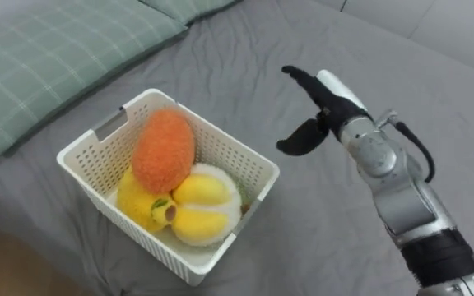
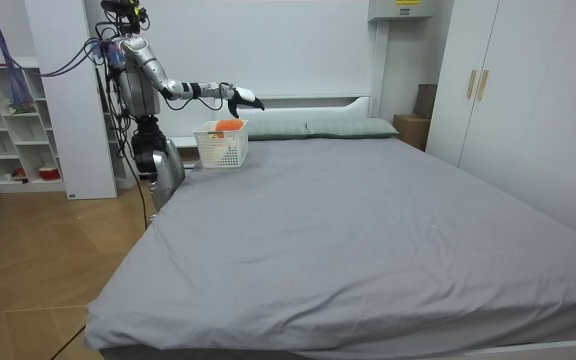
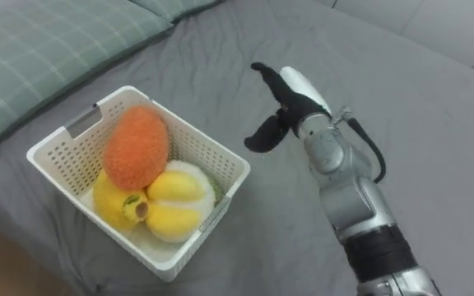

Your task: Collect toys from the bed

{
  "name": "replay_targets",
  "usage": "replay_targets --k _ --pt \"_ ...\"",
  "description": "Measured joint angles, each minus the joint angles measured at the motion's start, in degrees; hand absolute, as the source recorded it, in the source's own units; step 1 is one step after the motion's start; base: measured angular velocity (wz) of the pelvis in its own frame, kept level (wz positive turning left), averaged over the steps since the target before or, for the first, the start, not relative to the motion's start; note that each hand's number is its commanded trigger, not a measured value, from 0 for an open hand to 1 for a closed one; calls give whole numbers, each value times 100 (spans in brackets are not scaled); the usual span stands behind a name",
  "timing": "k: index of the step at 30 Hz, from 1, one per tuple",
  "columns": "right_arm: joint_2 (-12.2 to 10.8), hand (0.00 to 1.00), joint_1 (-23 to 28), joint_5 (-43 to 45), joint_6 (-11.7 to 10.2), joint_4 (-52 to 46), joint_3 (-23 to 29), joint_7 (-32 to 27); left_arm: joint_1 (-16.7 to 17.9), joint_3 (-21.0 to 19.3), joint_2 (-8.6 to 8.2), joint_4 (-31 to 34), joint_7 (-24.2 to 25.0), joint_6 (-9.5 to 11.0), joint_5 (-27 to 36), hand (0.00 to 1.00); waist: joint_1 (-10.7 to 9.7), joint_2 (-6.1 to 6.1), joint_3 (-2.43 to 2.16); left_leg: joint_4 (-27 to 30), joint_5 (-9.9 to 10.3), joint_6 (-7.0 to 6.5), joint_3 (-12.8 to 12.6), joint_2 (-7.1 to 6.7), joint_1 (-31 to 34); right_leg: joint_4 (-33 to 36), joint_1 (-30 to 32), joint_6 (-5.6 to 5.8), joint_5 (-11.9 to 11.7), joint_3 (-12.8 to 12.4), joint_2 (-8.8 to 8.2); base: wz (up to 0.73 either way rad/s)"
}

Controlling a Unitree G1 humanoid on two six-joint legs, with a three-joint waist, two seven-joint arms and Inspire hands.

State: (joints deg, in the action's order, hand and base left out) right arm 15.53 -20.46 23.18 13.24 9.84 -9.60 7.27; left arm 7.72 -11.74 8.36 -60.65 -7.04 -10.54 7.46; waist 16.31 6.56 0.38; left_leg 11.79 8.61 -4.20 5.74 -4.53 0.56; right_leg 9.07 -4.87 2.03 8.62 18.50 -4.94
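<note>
Logging the toys first: an orange plush toy (image 1: 164,150) stands tilted on top of the load in the white basket (image 1: 225,152), leaning over two yellow plush toys. The larger yellow toy (image 1: 197,210) has a white edge and lies against the near wall; the smaller yellow toy (image 1: 138,199) sits just beside it, under the orange one. All three are inside the basket.

The basket rests on the grey bed sheet (image 1: 303,222), near a green checked pillow (image 1: 48,57) at the head of the bed.

My right hand (image 1: 326,105) hangs over the sheet just beside the basket, apart from its rim. Fingers are stretched out straight, thumb spread away from them, nothing held.

From the room view, the robot stands on the wood floor at the bed's head-end corner, on the room view's left, right arm stretched out above the basket. White shelves (image 2: 8,120) stand behind it, and a wardrobe (image 2: 508,90) is on the room view's right.
</note>
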Motion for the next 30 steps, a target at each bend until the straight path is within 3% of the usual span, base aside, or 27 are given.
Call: replay_targets --k 2,7,13,17,19,24,28,30 --pt "57 0 212 -97 -99 -8 262 -170 106 1 -2 1 -1 107 38 0 -203 -77 -37 -111 5 -9 -170 38 -136 62 0 1 1 -167 7 -41" --pt "51 0 504 -147 -123 -63 893 -488 177 -106 -20 3 33 239 32 0 -647 -160 -49 -218 15 -20 -416 83 -257 75 20 0 -1 -423 41 -29" --pt "54 0 1278 -615 -350 -233 1538 -859 191 -111 -95 -78 21 363 154 0 -1171 -243 -69 -274 66 -30 -642 132 -344 73 40 0 -4 -618 80 -19" --pt "54 0 1584 -1069 -363 -124 1833 -930 196 -112 -102 -28 24 406 160 0 -1363 -237 -70 -340 78 -16 -853 183 -437 76 74 -12 -11 -783 123 -27" --pt "38 0 1676 -1237 -511 218 2052 -1080 223 -122 -109 -7 31 399 160 0 -1533 -240 -55 -370 87 -9 -969 204 -506 75 82 -22 -18 -924 152 -28" --pt "-8 0 2405 -1924 -547 548 2209 -1432 458 -149 -83 -3 9 402 194 0 -1617 -279 -33 -406 153 23 -1182 280 -557 77 111 -48 -36 -1133 230 -24" --pt "-101 0 2692 -2309 -602 1426 2292 -1678 566 -147 -91 -12 -11 404 199 0 -1832 -324 -25 -405 165 38 -1236 300 -586 74 103 -58 -41 -1211 256 -6" --pt "-148 0 2787 -2318 -806 2042 2372 -1772 587 -155 -91 -59 -13 424 188 0 -1876 -349 -29 -406 171 38 -1238 301 -608 72 83 -58 -41 -1208 258 -2"
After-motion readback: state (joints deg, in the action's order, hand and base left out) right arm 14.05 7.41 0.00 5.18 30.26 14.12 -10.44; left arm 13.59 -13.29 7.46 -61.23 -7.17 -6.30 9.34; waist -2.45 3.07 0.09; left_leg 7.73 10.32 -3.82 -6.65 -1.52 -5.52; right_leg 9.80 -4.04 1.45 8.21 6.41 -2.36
